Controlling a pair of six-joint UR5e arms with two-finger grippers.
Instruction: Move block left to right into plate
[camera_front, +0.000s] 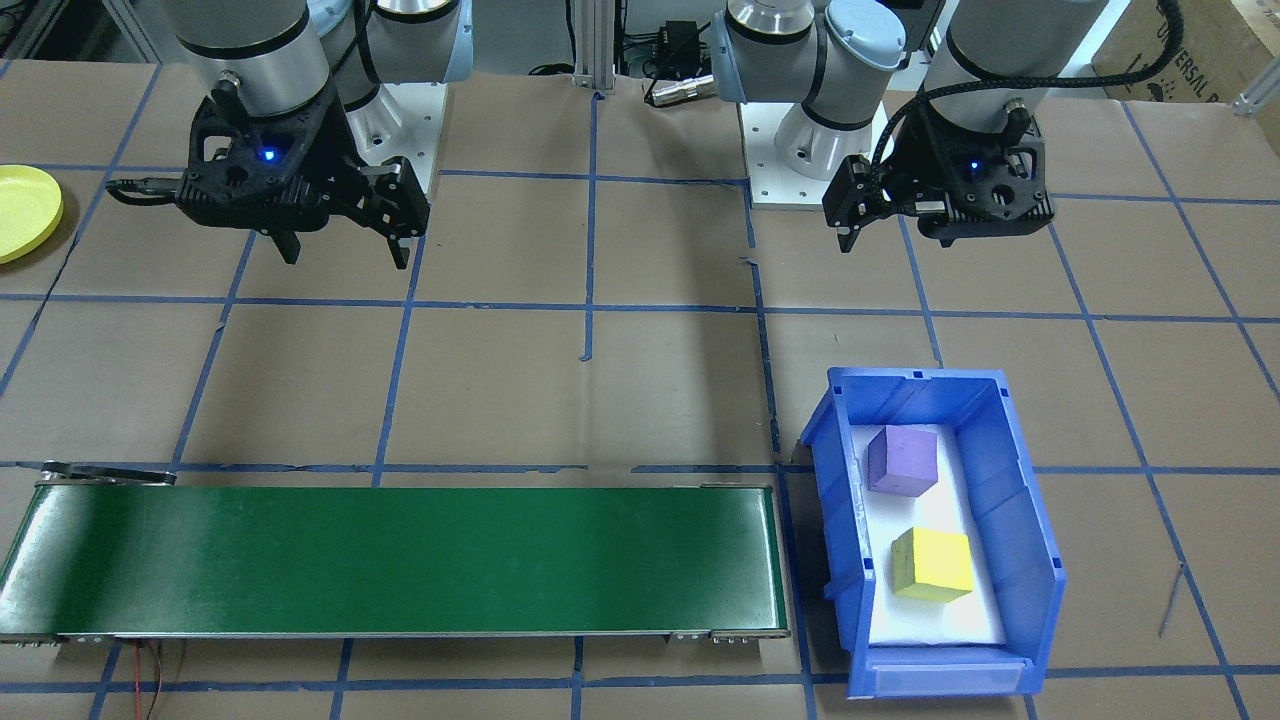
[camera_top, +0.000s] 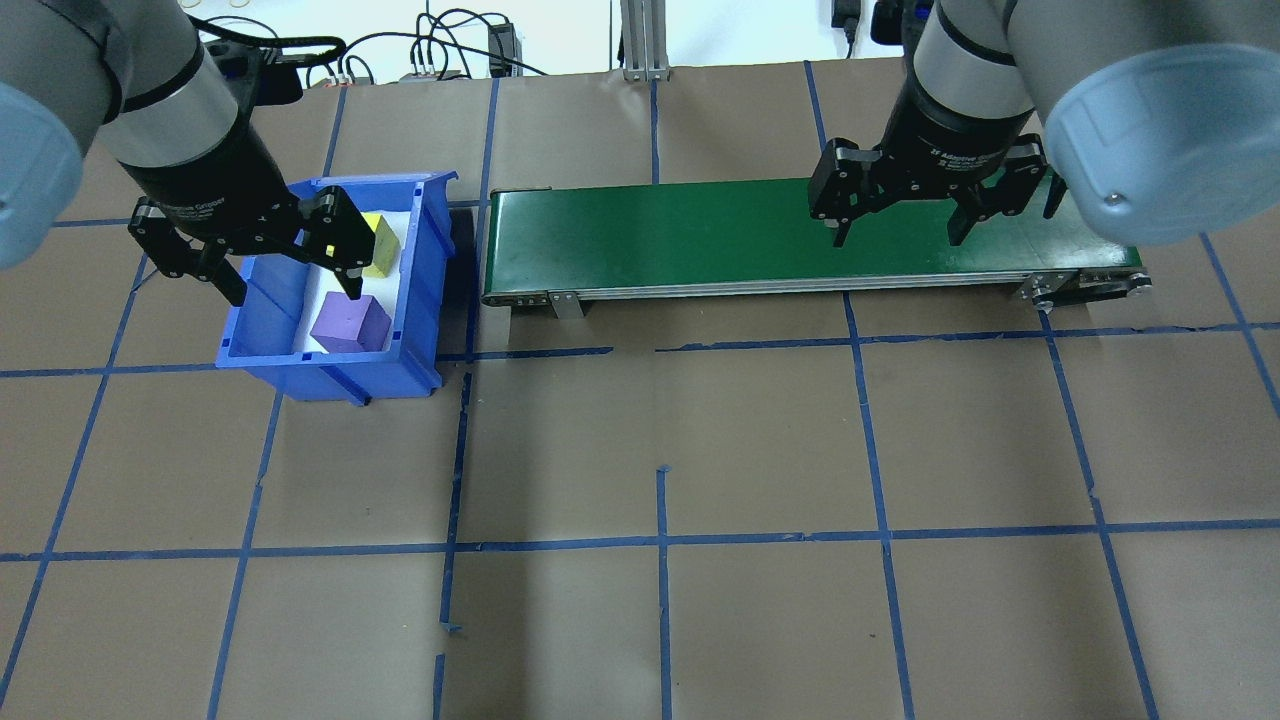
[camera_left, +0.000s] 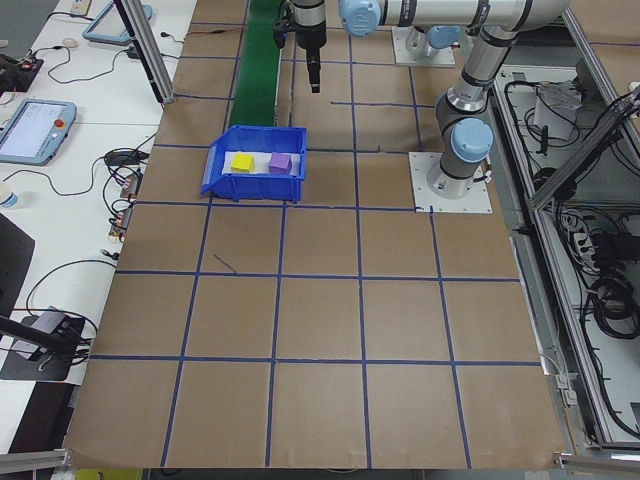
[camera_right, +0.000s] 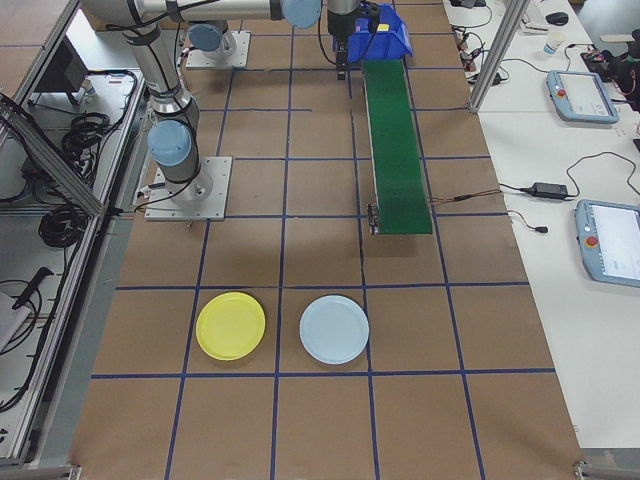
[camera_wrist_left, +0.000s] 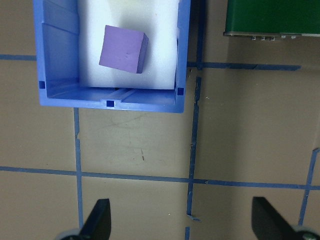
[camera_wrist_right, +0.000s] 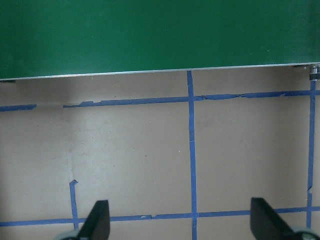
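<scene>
Table: we're looking at a brown paper-covered top (camera_top: 660, 420) ruled into squares by blue tape lines (camera_top: 660, 540), with torn spots in the tape here and there.
Conveyor: a long green belt (camera_front: 400, 560) lies along the far side from the robot, nothing on it.
Blue bin: the bin (camera_front: 1020, 520) sits just off the belt's end on the robot's left, white lining inside.
Blocks: we see a purple block (camera_front: 901, 461) and a yellow block (camera_front: 933, 563) resting apart on that lining, the purple one nearer the robot.
Yellow plate: the plate (camera_right: 231, 325) lies flat far out on the robot's right, beyond the conveyor's end, beside a pale blue plate (camera_right: 334, 329).
Left gripper: the gripper (camera_top: 285, 290) hangs in the air on the robot's side of the bin, fingers spread wide, holding nothing.
Right gripper: the gripper (camera_top: 897, 238) hovers near the belt's middle, fingers apart too, hands free.
Room: we spot side benches with teach pendants (camera_right: 581, 96) and cables, aluminium framing, and white arm bases (camera_left: 452, 182) bolted to the table.
</scene>
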